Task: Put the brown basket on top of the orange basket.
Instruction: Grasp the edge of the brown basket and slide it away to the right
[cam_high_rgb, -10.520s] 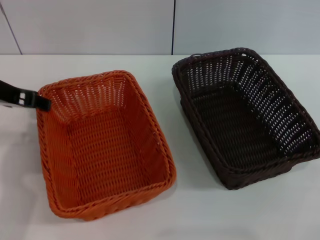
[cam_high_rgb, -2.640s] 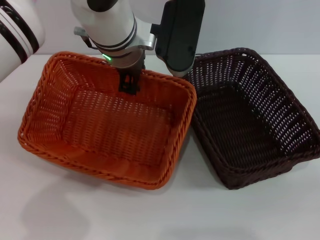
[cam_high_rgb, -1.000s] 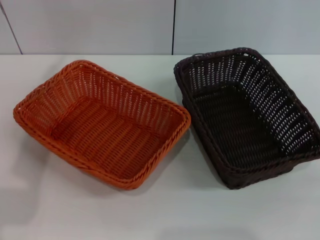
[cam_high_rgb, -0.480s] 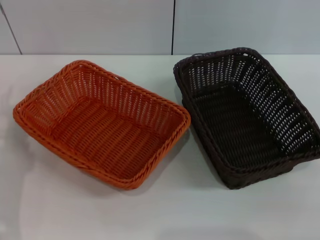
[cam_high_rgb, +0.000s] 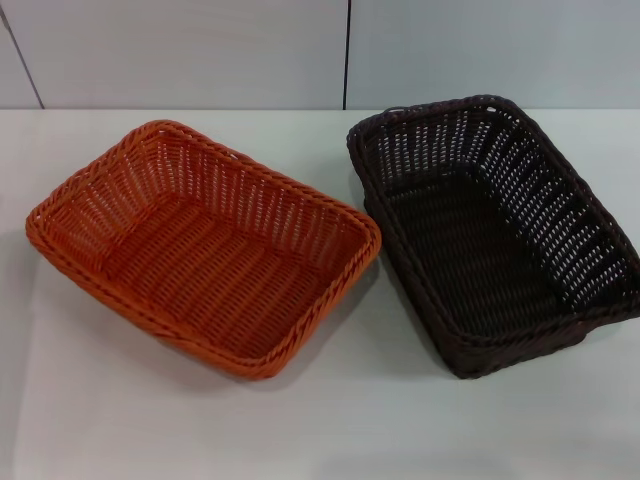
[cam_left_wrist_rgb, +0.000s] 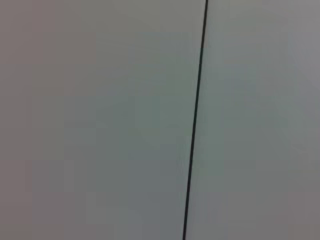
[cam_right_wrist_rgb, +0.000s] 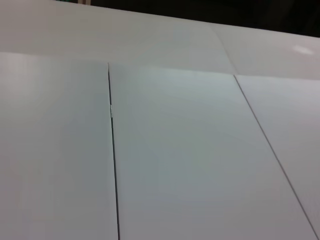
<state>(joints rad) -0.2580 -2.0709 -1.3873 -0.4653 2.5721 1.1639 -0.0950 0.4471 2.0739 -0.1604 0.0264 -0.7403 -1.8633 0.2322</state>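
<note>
Side by side on a white table (cam_high_rgb: 320, 430): the orange basket (cam_high_rgb: 205, 245) on the robot's left, the brown basket (cam_high_rgb: 490, 230) on its right, touching or nearly so, no tabletop showing between them where they come closest. No stacking yet; both sitting flat and upright, both empty.

No gripper anywhere in the head view. From both wrist views, only pale panelled wall with dark seams, so no telling whether either claw stands apart or together, nor where exactly each arm hangs. Judging by sides alone, probably nearer to the right arm: the brown basket.

Long axis of the brown basket running from near-right to far-left, its far short end toward the wall. Long axis of the orange basket running the same way but more sideways, angled across the brown one's, so likely a turn needed during the carry leftward for the rims to line up.

Brown basket: very dark, near black, rectangular, woven, with sloped open-weave sides letting the table show through, a tighter woven floor and a thick braided rim.
</note>
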